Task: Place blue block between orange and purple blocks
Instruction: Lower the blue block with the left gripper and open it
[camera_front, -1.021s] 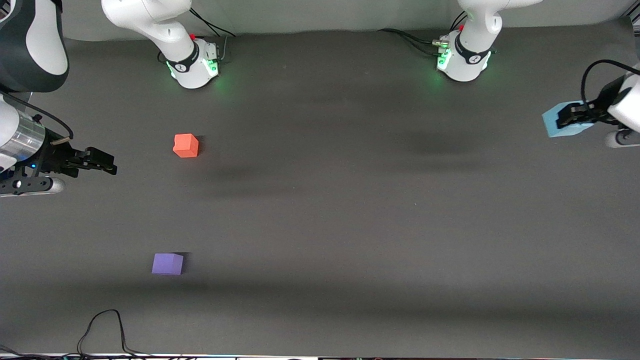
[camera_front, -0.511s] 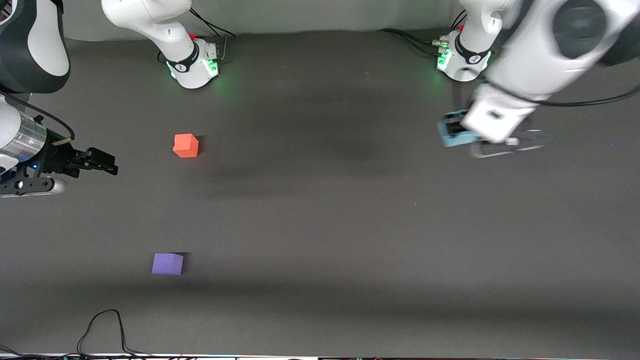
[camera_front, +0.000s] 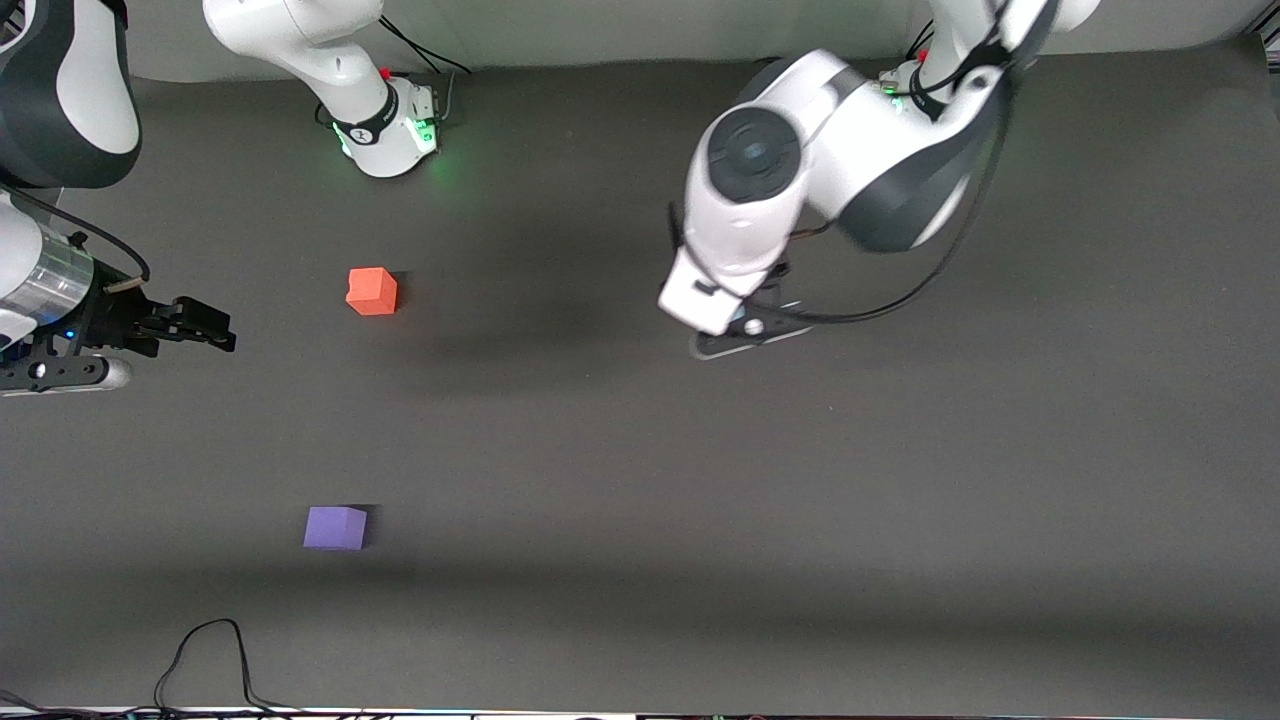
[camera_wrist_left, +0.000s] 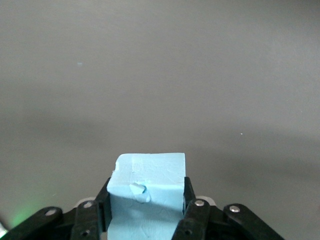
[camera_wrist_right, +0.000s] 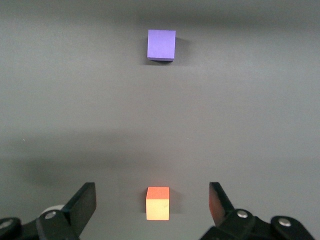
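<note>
Lowest in the front view, a thin black cable loops near the bottom edge on the dark grey matte tabletop. Above it, at lower left of that frame, sits the small violet-purple matte cube, its faces roughly square to the table edges. Higher, at upper left, the small orange-red matte cube stands slightly turned; bare tabletop separates the two cubes, and wide open surface spreads across the middle and right of the frame.

The right gripper hangs at the left edge of the front view, pointing toward the cubes, its jaws spread wide with nothing in them; in the right wrist view the orange-red cube shows between its fingers.

The left arm reaches from its base at the upper right toward the frame's centre, wrist pointing down. The left gripper is clenched on the small light sky-blue matte cube, held in the air over bare tabletop, well apart from both other cubes. It has no long axis.
</note>
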